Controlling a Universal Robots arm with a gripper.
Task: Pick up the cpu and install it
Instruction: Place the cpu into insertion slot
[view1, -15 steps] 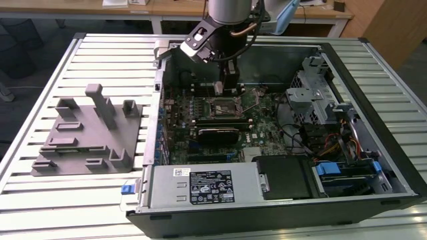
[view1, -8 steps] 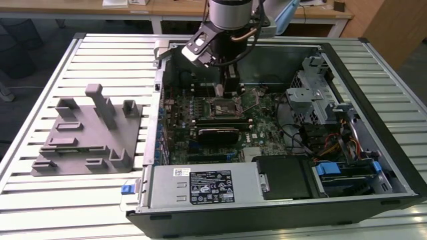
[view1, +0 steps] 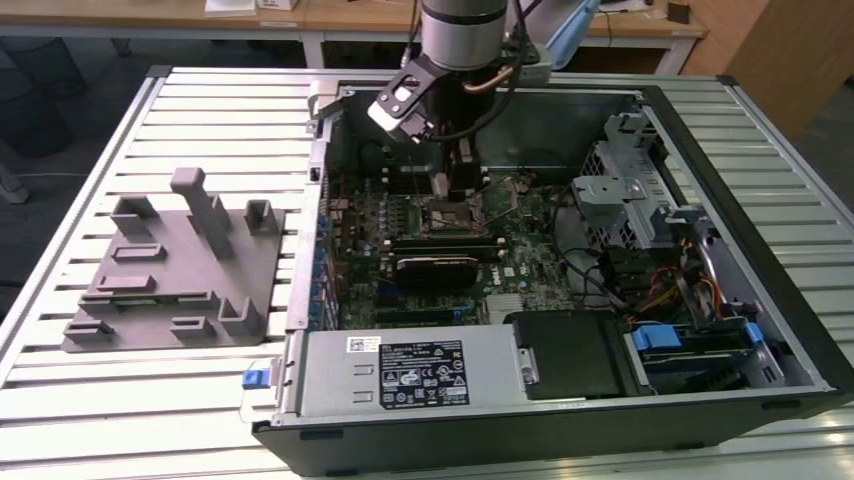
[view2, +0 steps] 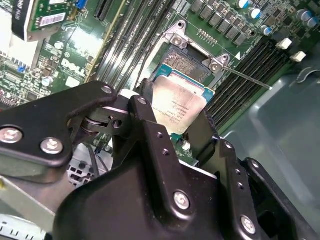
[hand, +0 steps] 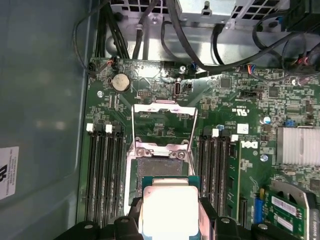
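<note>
- Black metal gripper of the arm sits closest to the lens in both wrist views, its two fingers clamped on opposite edges of the cpu, a small flat square chip with a pale silver metal top and a green border.
- Cpu held over the near edge of the dark square socket; contact with the socket cannot be told.
- Faint engraved print on the cpu lid in the second wrist view, too fine to make out.
- Socket's thin metal load frame stands swung open on the green motherboard.
- Rows of black memory slots flank the socket on both sides.
- Round silver coin battery beyond the frame; white logo print on the board.
- White paper sticker on the grey case wall.
- Exterior view: gripper low inside the open black computer case, above the socket area.
- White printed label on the silver power supply at the case's near side.
- Large grey plastic holder with upright posts on the slatted aluminium table, at the exterior view's left, well apart from the gripper.
</note>
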